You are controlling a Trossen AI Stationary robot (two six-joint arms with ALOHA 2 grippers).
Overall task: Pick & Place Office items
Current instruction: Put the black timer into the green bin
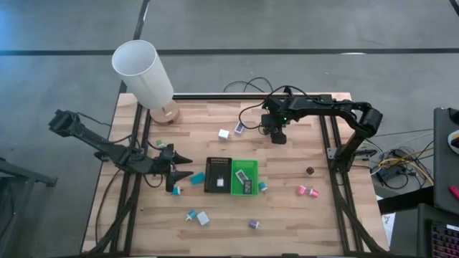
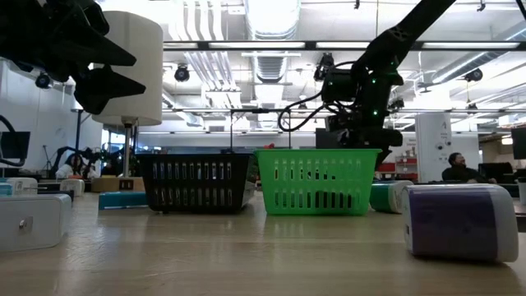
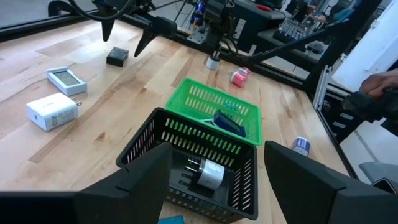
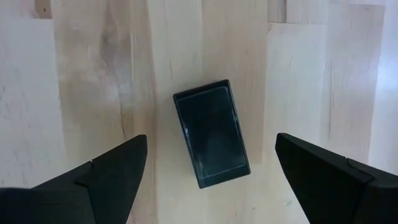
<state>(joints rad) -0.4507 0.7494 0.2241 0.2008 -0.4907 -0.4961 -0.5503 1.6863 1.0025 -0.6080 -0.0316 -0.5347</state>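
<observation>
1. Right gripper [image 4: 211,186] hangs straight over a black block [image 4: 212,132] on the tabletop [image 1: 287,208], about 1 o'clock from the trays in the high view; fingers [image 4: 99,180] spread wide either side of the block, not touching it, nothing held
2. Left gripper [image 1: 179,159] sits at 9 o'clock of the trays, pointing toward them; fingers [image 3: 149,177] apart, empty
3. Black tray [image 1: 209,172] and green tray [image 1: 252,165] stand side by side, touching, mid tabletop; black one at 9 o'clock of the green
4. Black tray holds a white cylinder piece [image 3: 210,175]; green tray holds a dark blue piece [image 3: 230,122]
5. White block [image 1: 224,134] and white-grey block [image 1: 239,127] lie at 12 o'clock of the trays
6. Teal pieces [image 1: 196,178] just beside the black tray at 9 o'clock, more teal and white [image 1: 198,217] at 7 o'clock
7. Pink pieces [image 1: 308,191] at 3 o'clock, well apart from trays; purple piece [image 1: 254,224] at 6 o'clock; small dark piece [image 1: 310,170] near the pink ones
8. White lamp [image 1: 143,72] stands at the 11 o'clock corner
</observation>
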